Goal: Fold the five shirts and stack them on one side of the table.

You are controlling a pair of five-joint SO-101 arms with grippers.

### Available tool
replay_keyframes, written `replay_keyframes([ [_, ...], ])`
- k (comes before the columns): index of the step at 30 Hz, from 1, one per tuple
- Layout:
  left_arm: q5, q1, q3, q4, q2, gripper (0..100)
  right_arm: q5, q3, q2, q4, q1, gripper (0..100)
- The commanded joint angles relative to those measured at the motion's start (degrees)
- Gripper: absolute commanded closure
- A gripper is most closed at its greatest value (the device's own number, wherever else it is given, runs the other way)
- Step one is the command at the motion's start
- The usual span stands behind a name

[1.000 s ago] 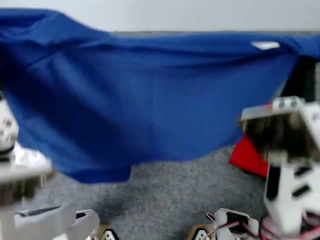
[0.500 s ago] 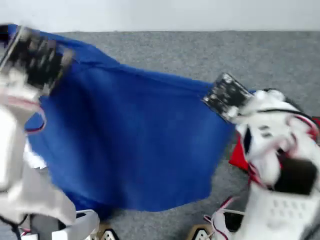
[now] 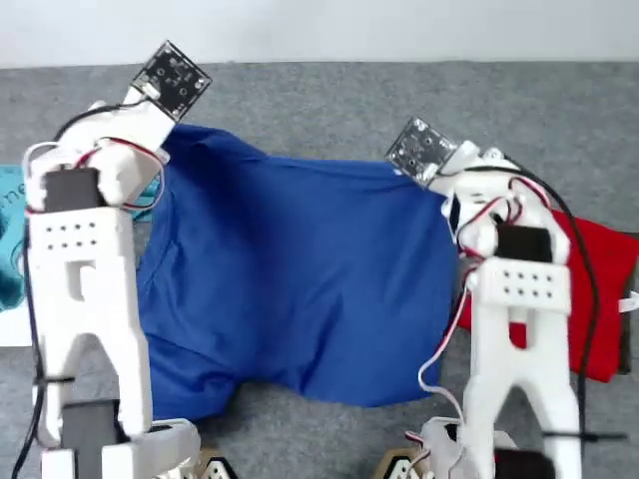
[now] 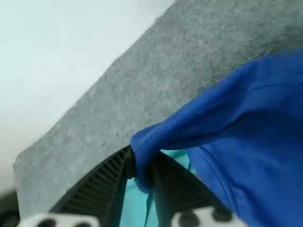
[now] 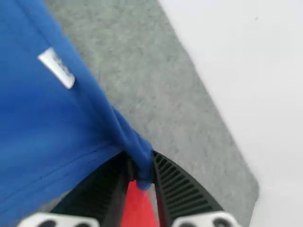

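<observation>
A blue shirt (image 3: 300,279) lies spread over the grey table between the two arms. My left gripper (image 4: 141,174) is shut on its far left corner, the blue shirt (image 4: 236,123) bunched between the black fingers. My right gripper (image 5: 139,177) is shut on the far right corner of the blue shirt (image 5: 57,123), near a white label (image 5: 57,68). In the high view the left arm (image 3: 85,249) stands at the shirt's left edge and the right arm (image 3: 509,289) at its right edge. A red shirt (image 3: 599,289) lies under the right arm. A teal shirt (image 3: 10,239) lies at the left edge.
The grey felt table top (image 3: 319,100) runs back to a white wall (image 3: 329,30). Bare felt shows along the far side and in front of the blue shirt (image 3: 329,439). Teal cloth (image 4: 137,208) shows under the left gripper and red cloth (image 5: 139,208) under the right.
The blue shirt was held up high, covering the view; both arms have swung it down and away, and it now lies spread flat on the table, still gripped at both far corners.
</observation>
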Motion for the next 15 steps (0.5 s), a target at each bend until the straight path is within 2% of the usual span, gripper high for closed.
replay_keyframes([
  [1,-0.53,0.09,-1.63,-6.77,4.48,99,0.7,-0.7,4.26,-10.59,0.04,98.8],
  [4,-0.53,0.18,-7.08,-10.11,10.9,99,0.44,-2.29,8.31,-18.86,-0.04,98.8],
  [8,-0.62,0.7,-18.77,-10.29,19.87,99,0.35,-6.15,13.23,-27.91,-0.04,98.8],
  [11,-0.62,0.79,-28.0,-10.11,25.85,99,0.62,-9.41,17.27,-30.37,-0.04,98.8],
  [15,-0.62,1.76,-37.49,-3.16,31.38,99,0.62,-11.69,21.23,-30.37,-0.04,98.8],
])
